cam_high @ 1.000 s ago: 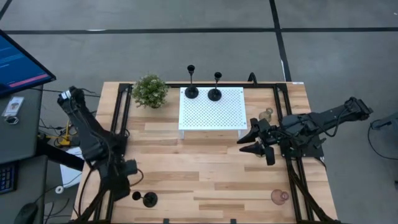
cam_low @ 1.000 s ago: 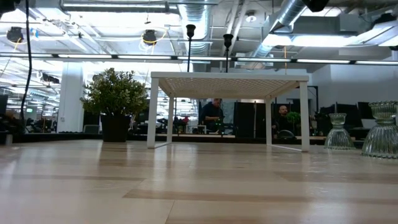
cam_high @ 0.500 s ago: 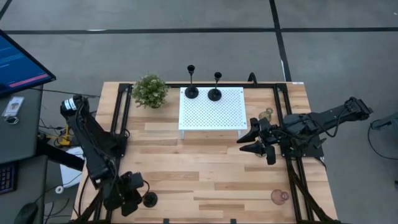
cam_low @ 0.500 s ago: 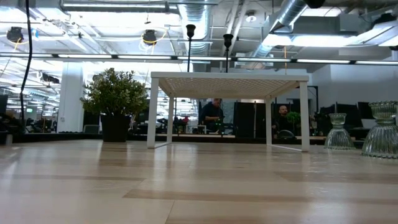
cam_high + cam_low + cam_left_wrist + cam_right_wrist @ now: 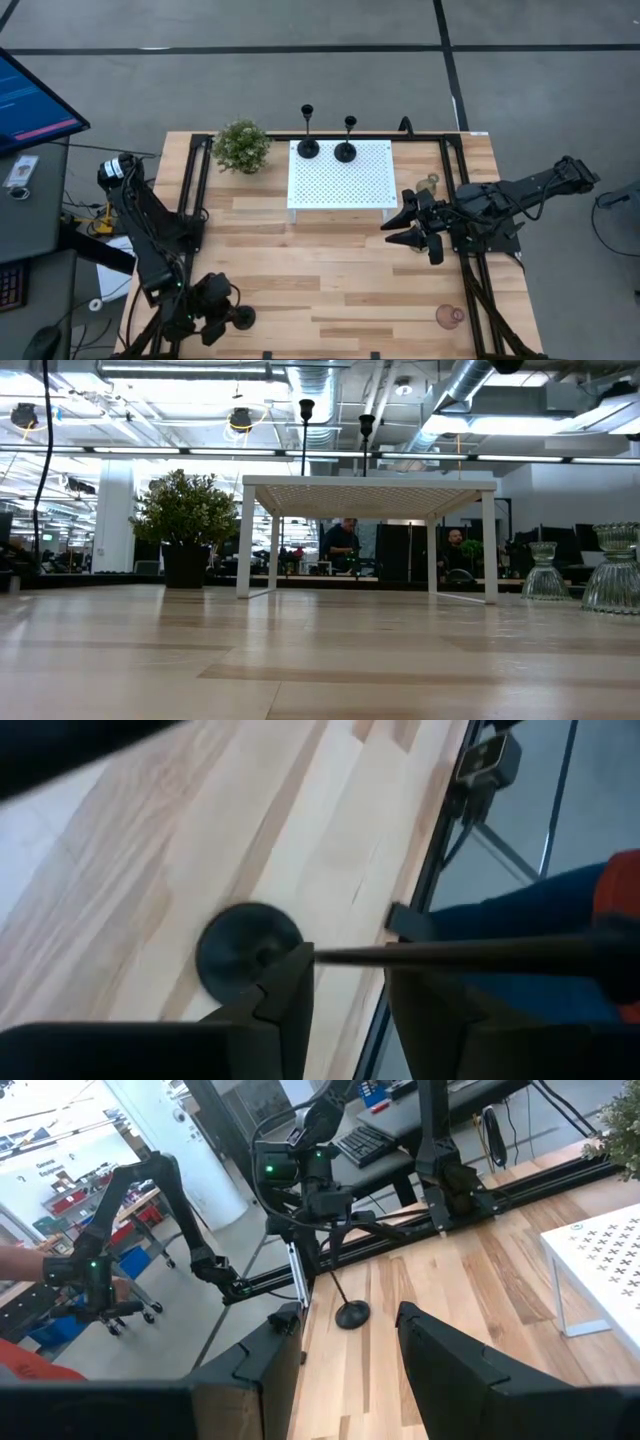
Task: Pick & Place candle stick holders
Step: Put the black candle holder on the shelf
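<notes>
A black candle stick holder (image 5: 243, 318) stands on its round base near the table's near left corner. It also shows in the left wrist view (image 5: 247, 948) and the right wrist view (image 5: 350, 1315). My left gripper (image 5: 216, 320) is open at its stem (image 5: 440, 956), coming from above. Two more black holders (image 5: 308, 148) (image 5: 345, 152) stand on the white perforated stand (image 5: 340, 185). A pink glass holder (image 5: 450, 316) stands near the right corner, and a pale one (image 5: 432, 182) stands by my right arm. My right gripper (image 5: 404, 225) is open and empty right of the stand. My left gripper comes down from above beside the black holder's thin stem (image 5: 350, 956), which crosses in front of its fingertips (image 5: 296, 970). I cannot tell whether a finger touches the stem. The holder stands on its base on the table.
A small bushy green plant (image 5: 241, 146) stands left of the white stand. Two glass holders (image 5: 545, 570) (image 5: 612, 570) show at the low view's right. People are in the room behind the table. Bare wood lies in the table's middle (image 5: 330, 280).
My left gripper has gone toward the table's near edge and a little right, down to the black holder at the near left corner. The holder has stayed in place. My right arm has kept still.
</notes>
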Robot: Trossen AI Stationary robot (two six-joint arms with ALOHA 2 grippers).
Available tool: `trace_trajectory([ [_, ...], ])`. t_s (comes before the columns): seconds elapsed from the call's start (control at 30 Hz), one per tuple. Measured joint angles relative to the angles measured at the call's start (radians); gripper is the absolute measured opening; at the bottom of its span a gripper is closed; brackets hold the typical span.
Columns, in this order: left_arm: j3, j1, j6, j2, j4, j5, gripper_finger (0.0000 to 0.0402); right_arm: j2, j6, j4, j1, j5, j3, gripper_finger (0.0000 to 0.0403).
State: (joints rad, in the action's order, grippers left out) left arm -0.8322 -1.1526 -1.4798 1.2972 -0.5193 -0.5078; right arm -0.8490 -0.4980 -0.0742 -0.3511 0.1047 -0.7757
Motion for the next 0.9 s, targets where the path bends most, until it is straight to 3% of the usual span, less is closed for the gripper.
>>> trace_trajectory([
  [0.13,0.000,0.000,-0.003,0.000,0.005,-0.023,0.0122,0.000,0.000,-0.001,0.000,0.000,0.000,0.0159],
  [0.3,0.000,0.004,-0.004,0.000,0.012,-0.135,0.0119,-0.001,0.000,-0.001,0.000,0.000,0.000,0.0159],
  [0.43,0.000,0.016,-0.020,0.000,0.013,-0.197,0.0086,-0.002,0.000,-0.004,0.000,0.000,0.000,0.0159],
  [0.57,0.000,0.015,-0.022,-0.010,0.021,-0.233,0.0019,-0.002,0.003,-0.016,0.000,0.000,0.000,0.0159],
  [0.73,-0.001,0.031,-0.017,-0.072,0.023,-0.332,0.0010,-0.002,0.002,-0.063,0.000,0.033,0.000,0.0158],
  [0.9,-0.001,0.122,0.061,-0.169,0.023,-0.366,0.0010,-0.002,0.001,-0.100,0.014,0.076,0.001,0.0148],
])
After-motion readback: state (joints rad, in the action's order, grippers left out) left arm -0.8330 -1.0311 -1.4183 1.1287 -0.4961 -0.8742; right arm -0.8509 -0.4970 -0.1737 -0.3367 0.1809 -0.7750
